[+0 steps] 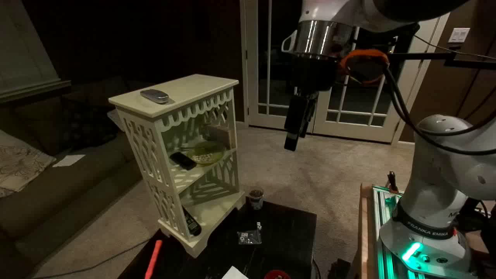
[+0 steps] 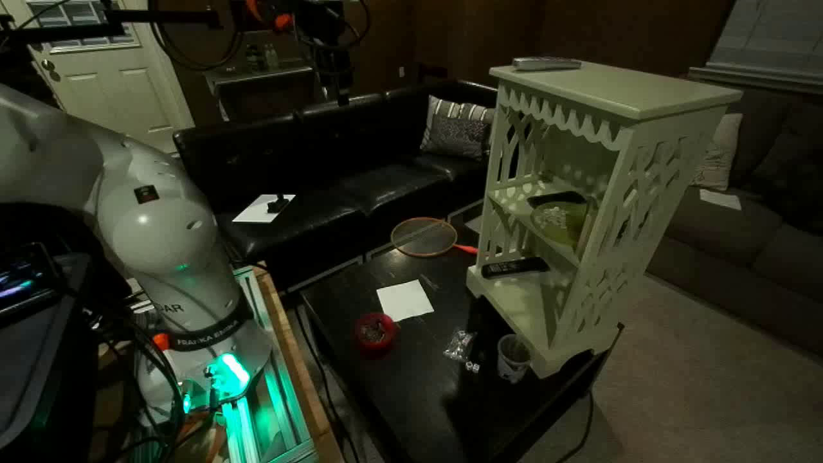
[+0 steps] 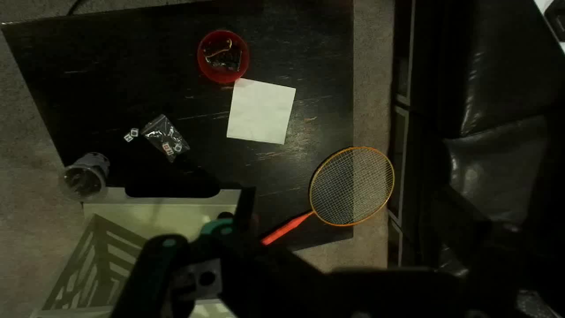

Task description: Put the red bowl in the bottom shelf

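The red bowl [image 2: 376, 348] stands on the black table, with small dark items in it. It also shows in the wrist view [image 3: 224, 77] and is cut off at the lower edge of an exterior view [image 1: 277, 273]. The bottom shelf [image 1: 217, 211] of the pale cabinet is open at the front. It shows in an exterior view [image 2: 524, 303] and partly in the wrist view [image 3: 163, 216]. A black remote [image 2: 514, 267] lies on its left end. My gripper [image 1: 297, 142] is open, empty and pointing down, high above and apart from the bowl.
A white paper [image 3: 260, 111] lies beside the bowl. A plastic bag [image 3: 165, 137], small cubes and a clear cup [image 2: 513, 357] stand near the cabinet. An orange racket [image 3: 287, 229] overhangs the table. The middle shelf holds a green dish [image 1: 207, 153] and a black phone [image 1: 183, 160].
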{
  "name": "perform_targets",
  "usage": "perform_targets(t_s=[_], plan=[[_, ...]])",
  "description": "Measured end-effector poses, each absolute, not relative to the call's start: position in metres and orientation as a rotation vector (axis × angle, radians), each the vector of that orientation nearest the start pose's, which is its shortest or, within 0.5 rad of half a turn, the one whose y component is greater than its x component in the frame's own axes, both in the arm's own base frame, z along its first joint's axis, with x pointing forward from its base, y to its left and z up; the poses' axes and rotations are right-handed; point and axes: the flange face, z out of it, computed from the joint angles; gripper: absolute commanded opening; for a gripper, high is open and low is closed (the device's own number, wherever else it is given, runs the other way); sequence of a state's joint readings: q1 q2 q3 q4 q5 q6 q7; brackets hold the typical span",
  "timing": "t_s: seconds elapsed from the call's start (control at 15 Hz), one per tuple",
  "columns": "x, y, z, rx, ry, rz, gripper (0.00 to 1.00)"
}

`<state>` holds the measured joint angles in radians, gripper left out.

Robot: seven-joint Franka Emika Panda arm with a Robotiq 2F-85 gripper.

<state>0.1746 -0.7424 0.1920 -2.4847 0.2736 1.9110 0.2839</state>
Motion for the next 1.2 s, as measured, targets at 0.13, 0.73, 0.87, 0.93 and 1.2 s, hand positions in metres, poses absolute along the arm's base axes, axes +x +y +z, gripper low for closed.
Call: perform_targets(t_s=[0.13, 0.73, 0.87, 0.93, 1.2], plan=[[0.315, 0.152, 0.542, -2.959, 0.04, -0.171, 1.0], [0.315, 0.152, 0.542, -2.959, 0.04, -0.171, 1.0], [0.316, 0.152, 0.542, -2.962, 0.043, -0.177, 1.0], [0.318, 0.15, 0.54, -2.964, 0.062, -0.181, 1.0], [0.349, 0.104, 0.476, -2.969, 0.318, -0.152, 1.0]])
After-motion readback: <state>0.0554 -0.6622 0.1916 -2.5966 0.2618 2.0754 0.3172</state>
